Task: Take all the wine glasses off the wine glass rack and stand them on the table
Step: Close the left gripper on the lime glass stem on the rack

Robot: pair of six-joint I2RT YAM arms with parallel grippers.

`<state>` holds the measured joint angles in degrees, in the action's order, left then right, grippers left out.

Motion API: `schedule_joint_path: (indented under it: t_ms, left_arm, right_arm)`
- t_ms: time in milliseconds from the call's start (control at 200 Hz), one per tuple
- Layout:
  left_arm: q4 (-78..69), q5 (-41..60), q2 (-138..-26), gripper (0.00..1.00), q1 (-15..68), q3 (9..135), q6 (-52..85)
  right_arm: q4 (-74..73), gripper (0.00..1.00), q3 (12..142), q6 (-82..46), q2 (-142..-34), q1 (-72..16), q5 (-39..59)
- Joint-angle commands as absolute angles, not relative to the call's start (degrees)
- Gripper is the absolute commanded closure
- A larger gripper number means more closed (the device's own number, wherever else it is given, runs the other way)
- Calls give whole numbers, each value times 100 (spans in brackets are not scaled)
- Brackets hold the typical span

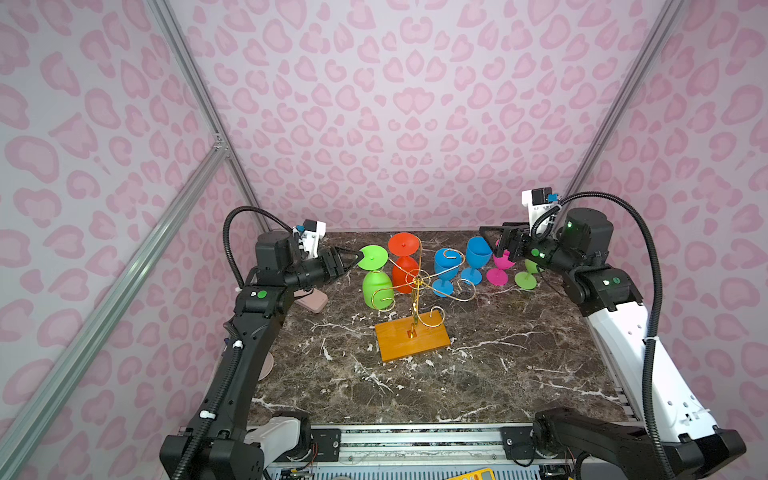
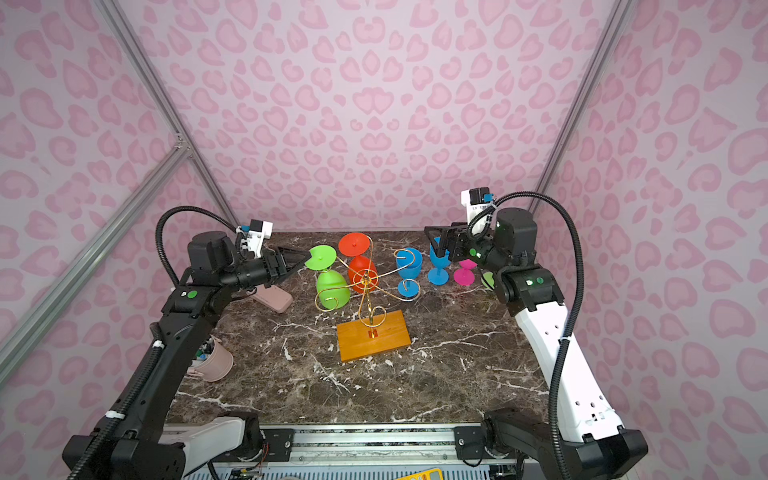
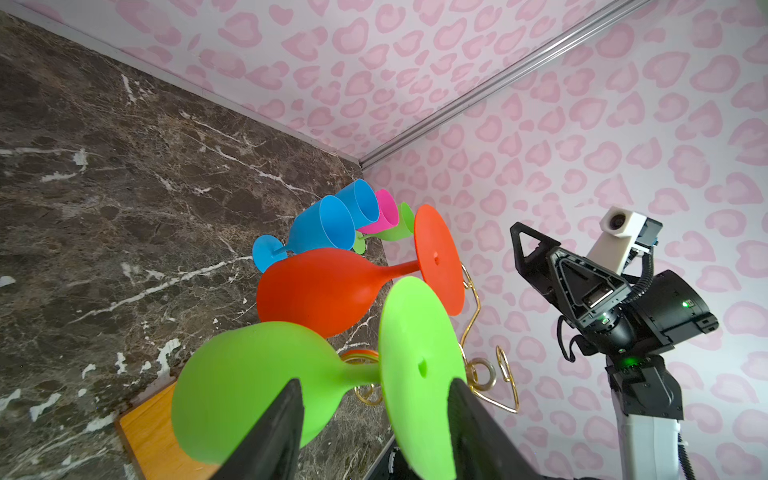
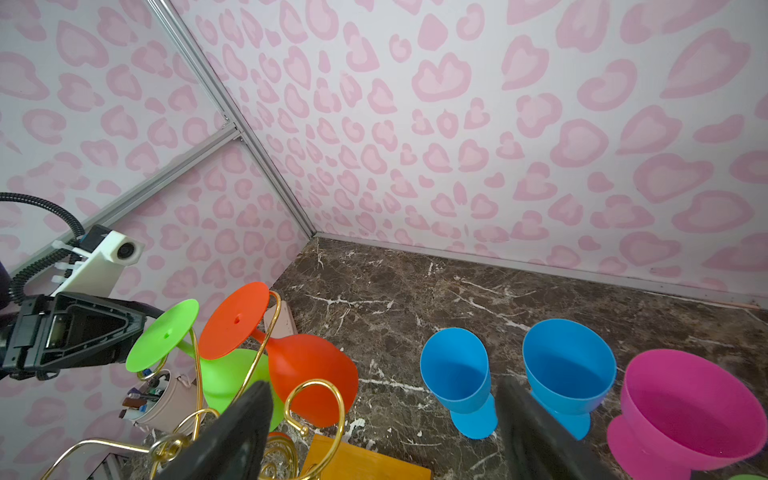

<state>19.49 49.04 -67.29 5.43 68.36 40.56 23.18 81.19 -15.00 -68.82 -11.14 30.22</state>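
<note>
Left pincer [image 3: 374, 380] fingers hide part of the green wine glass [image 3: 257, 386]. Can't tell if it's clamped: half-open jaws straddle stem and foot. Glass hangs inverted on wine glass rack [image 1: 411, 338], mid-table [image 1: 519, 374]. Axis near vertical, foot up, bowl down, opaque lime. Right pincer [image 4: 382, 384] wide open, empty.

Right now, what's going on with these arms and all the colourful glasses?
Two robot arms are working at a gold wine glass rack. A green wine glass and a red wine glass hang upside down on it. The left tool, jaws apart, sits at the green one's foot, with no grip visible yet. The right tool is open, near a blue glass and a pink glass standing on the table.
</note>
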Motion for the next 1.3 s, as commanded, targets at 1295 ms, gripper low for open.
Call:
schedule_joint_path:
  t_ms: [1295]
  left_arm:
    - [1567, 4799, -6760, 84, 777, 7058, 4433]
  right_arm:
    - [2123, 13, 7930, -1499, -6706, -1116, 3085]
